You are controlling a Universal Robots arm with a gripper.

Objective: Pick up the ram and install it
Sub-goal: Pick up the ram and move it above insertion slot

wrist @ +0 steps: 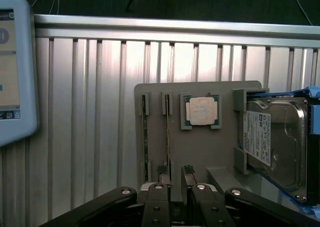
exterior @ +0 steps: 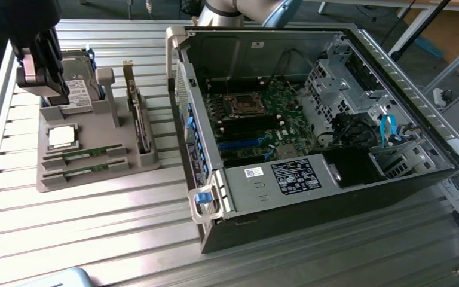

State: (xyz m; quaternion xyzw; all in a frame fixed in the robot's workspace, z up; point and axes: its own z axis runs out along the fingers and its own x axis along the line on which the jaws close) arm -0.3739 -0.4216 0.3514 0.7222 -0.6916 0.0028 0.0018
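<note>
The ram (wrist: 167, 137) lies on edge in a narrow slot of the grey holder tray (wrist: 200, 162), in the slot just beside the square processor (wrist: 201, 110), and we see a second stick (wrist: 145, 137) in the next slot, on the side away from the processor. In the exterior view these two sticks (exterior: 86, 155) (exterior: 86, 170) run side by side along the near part of the tray. The gripper (wrist: 175, 173) hangs above the tray with its fingers spread apart and nothing between them; one fingertip (wrist: 161, 170) lines up close to the end of the ram, though we cannot tell whether it touches. We judge the task to be at its very start: the ram is not yet lifted, and both the pick and the install are left. The tray also holds the hard drive (wrist: 275, 142) in its blue-edged bracket and, standing on edge, the expansion card (exterior: 139, 122). To the exterior view's right the computer case (exterior: 293, 209) lies open on the ribbed metal table (exterior: 94, 227), with the motherboard (exterior: 262, 125) inside, and its dark memory slots look bare as far as we can make out
</note>
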